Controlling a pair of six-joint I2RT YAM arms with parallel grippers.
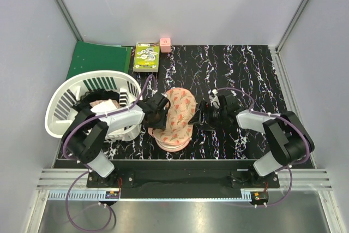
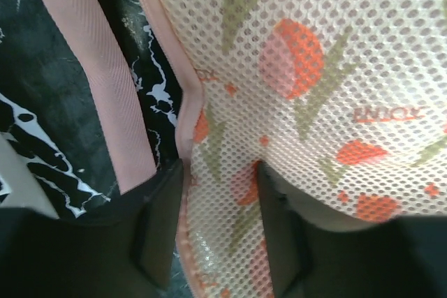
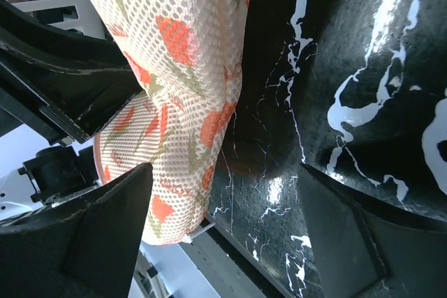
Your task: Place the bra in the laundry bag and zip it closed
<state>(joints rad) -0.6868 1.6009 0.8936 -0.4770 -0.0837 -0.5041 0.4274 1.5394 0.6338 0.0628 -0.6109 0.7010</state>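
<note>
The laundry bag (image 1: 178, 117), a peach mesh pouch printed with orange-red and green motifs, lies mid-table near the front edge. My left gripper (image 1: 158, 114) is at its left rim. In the left wrist view the mesh (image 2: 307, 82) fills the gap between my fingers (image 2: 159, 225), which are still closing on it, and the pink loop (image 2: 105, 82) runs along the left. My right gripper (image 1: 203, 116) stands wide open just right of the bag. In the right wrist view the bag's rounded end (image 3: 174, 102) sits beside one finger (image 3: 105, 232), untouched. The bra is hidden.
A white slatted basket (image 1: 62, 110) holding clothes stands at the left, close behind my left arm. A green folder (image 1: 98, 58), a green box (image 1: 146, 57) and a small pink cube (image 1: 165, 44) line the back edge. Black marbled tabletop (image 1: 245, 75) stretches to the right.
</note>
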